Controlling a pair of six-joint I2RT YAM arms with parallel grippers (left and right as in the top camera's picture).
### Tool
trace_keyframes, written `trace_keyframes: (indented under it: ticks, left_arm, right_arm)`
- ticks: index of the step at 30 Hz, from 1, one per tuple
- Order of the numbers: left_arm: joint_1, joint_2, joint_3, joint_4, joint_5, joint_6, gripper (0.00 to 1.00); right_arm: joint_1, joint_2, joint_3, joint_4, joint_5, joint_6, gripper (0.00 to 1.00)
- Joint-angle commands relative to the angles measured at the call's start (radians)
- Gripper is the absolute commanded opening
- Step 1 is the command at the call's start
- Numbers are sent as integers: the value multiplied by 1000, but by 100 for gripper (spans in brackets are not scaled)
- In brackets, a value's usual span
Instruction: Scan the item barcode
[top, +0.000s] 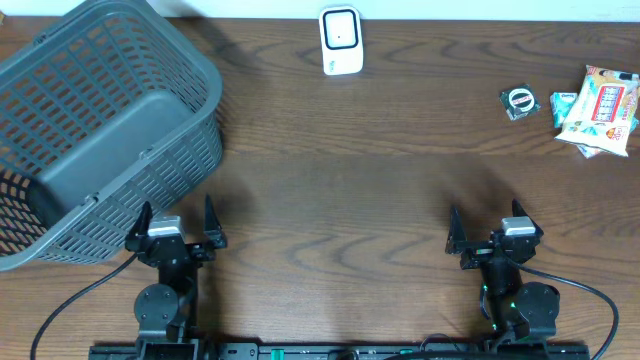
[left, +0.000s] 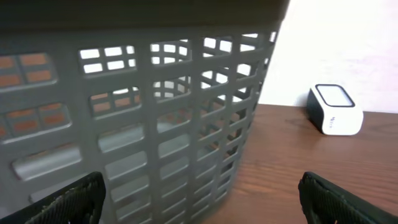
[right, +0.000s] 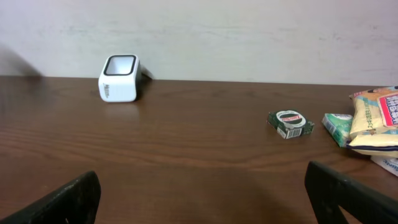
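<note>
We see three small packets lying close together by the right edge of the table (top: 330, 190), toward its far right corner. The largest is a yellow and orange snack packet (top: 603, 108) (right: 376, 121), flat with its printed face up and its long axis running roughly from the far edge toward the near edge, slightly tilted. A green packet (top: 563, 103) (right: 337, 127) lies partly tucked under its left side. Just left of that, a small dark green packet (top: 520, 100) (right: 290, 124) shows a white ring on its top face. We cannot make out a barcode on any of them.

The white scanner (top: 340, 40) (left: 334, 109) (right: 119, 78) stands at the middle of the far edge, its dark window facing up.

Both arms sit folded at the near edge, wrists low and pointing toward the far edge. The left gripper (top: 176, 216) (left: 202, 205) has its jaws spread wide and holds nothing. It faces the wall of the grey slatted basket (top: 170, 170) (left: 155, 124) that fills the far left corner. The right gripper (top: 488, 228) (right: 202, 199) is likewise spread fully and holds nothing, well apart from the packets.
</note>
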Motion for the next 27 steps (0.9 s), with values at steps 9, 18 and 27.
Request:
trace_keyframes:
  ticks: [9, 18, 27]
  left_arm:
    - [-28, -12, -2, -148, 65, -13, 98]
    - [-28, -12, -2, -149, 54, -13, 98]
    - [-27, -12, -3, -150, 43, -13, 98]
  right_arm:
    - [-4, -5, -3, -2, 4, -7, 99]
    - [-4, -5, -3, -2, 4, -7, 99]
    - [-4, -5, -3, -2, 4, -7, 99]
